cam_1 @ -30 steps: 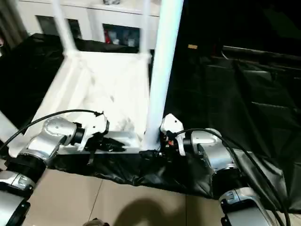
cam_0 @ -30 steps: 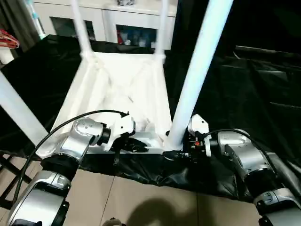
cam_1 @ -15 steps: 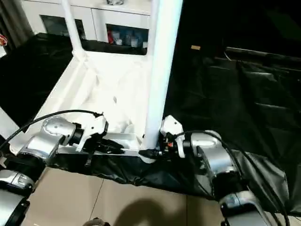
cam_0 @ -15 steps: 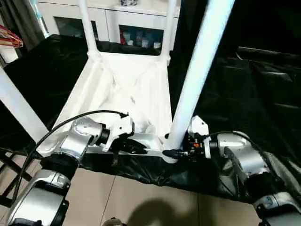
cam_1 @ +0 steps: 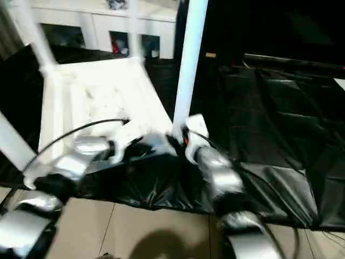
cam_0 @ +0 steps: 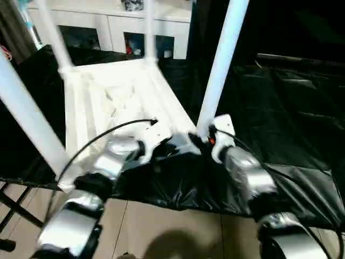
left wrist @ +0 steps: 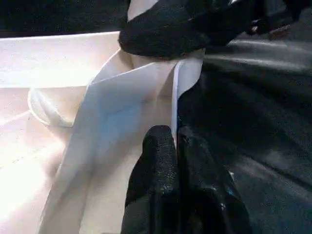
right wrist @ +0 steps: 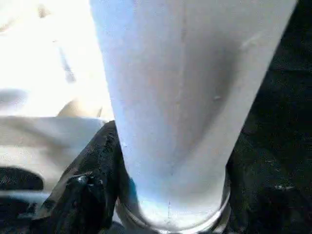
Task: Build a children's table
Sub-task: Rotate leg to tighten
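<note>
The children's table (cam_0: 108, 102) lies upside down on a black sheet, with its white legs pointing up. My left gripper (cam_0: 171, 147) is at the near rim, close to the right corner. In the left wrist view its fingers (left wrist: 161, 161) are shut on the thin white rim edge (left wrist: 174, 107). My right gripper (cam_0: 202, 139) is at the foot of the near right leg (cam_0: 218, 70). A black finger (right wrist: 92, 185) presses on one side of that leg (right wrist: 180, 87) just above its socket. The near left leg (cam_0: 27, 118) rises at the picture's left edge.
A white glass-doored cabinet (cam_0: 113, 27) stands behind the table. The crumpled black sheet (cam_0: 291, 108) stretches to the right and hangs over the near edge. Beige floor tiles (cam_0: 172, 226) lie below, and a black stand leg (cam_0: 11, 210) shows at the lower left.
The whole view has shifted and blurred. Both grippers and the near right corner now sit farther out from me, and the table looks turned. My right fingers have closed in on the leg.
</note>
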Tool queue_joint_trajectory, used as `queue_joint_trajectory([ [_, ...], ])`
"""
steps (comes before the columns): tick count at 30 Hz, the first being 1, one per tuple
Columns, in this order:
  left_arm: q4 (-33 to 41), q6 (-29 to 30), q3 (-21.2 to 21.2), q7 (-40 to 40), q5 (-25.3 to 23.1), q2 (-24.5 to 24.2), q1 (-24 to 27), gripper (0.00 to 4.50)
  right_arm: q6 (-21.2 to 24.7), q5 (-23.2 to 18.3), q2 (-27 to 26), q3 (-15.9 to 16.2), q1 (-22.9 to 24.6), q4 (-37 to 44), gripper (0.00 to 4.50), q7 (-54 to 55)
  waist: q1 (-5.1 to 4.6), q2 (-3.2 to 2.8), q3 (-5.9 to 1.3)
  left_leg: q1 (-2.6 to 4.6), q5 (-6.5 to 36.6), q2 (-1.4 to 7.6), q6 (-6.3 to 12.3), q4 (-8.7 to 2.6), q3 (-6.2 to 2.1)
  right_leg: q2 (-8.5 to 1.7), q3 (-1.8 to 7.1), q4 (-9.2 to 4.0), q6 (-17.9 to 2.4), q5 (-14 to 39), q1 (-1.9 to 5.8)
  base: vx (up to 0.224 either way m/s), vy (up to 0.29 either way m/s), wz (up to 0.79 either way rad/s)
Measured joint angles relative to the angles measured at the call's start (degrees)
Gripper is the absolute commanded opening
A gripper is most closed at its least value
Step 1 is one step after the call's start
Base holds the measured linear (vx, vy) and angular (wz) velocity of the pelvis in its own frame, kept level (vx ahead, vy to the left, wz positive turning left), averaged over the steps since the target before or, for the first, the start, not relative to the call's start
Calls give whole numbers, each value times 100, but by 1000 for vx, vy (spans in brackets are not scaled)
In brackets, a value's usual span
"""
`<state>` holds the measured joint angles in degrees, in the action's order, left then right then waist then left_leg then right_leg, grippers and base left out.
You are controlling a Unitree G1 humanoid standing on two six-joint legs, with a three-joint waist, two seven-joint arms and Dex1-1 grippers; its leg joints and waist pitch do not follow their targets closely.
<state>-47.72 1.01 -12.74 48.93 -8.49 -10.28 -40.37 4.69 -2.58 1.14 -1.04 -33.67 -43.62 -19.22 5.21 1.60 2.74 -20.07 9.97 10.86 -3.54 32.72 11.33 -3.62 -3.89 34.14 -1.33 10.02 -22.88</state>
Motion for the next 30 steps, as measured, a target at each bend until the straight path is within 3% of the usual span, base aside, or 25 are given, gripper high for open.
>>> queue_joint_trajectory([
  [3,10,-9,-5,-21,-16,21,0,0,-44,-2,-2,-58,0,-19,331,-42,7,-5,-3,-1,0,0,0,-1,0,0,1,2,1,-18,3,0,0,0],
  [7,20,-81,-7,54,-16,-9,8,0,-36,-18,54,-76,60,76,371,-366,11,-14,-4,-4,0,1,0,-8,0,1,0,2,2,-20,0,0,0,0],
  [9,53,-166,-12,182,-14,-74,43,0,-165,53,252,108,102,79,383,-774,7,-18,-3,-5,0,2,0,-9,0,2,0,1,3,-19,-1,0,0,0],
  [14,183,-365,-10,731,79,-371,168,0,-522,108,752,469,214,108,383,-1998,4,-22,-5,-5,0,4,0,-10,0,4,0,0,5,-17,-2,0,0,0],
  [18,309,-404,6,1367,269,-611,265,0,-533,87,1110,665,266,281,383,-3031,18,-22,-4,-6,0,7,0,-10,3,5,0,1,3,-18,-4,0,0,0],
  [20,339,-474,-9,1779,369,-735,282,0,-535,32,1318,848,279,379,383,-3646,56,-18,-1,-15,0,8,1,-9,4,5,-1,1,1,-18,-10,0,0,0],
  [30,371,-647,-85,2848,550,-1006,290,0,-394,-245,1718,1166,389,800,359,-5156,210,-3,8,-45,2,10,5,3,9,2,-3,-3,-19,-18,-25,0,0,0],
])
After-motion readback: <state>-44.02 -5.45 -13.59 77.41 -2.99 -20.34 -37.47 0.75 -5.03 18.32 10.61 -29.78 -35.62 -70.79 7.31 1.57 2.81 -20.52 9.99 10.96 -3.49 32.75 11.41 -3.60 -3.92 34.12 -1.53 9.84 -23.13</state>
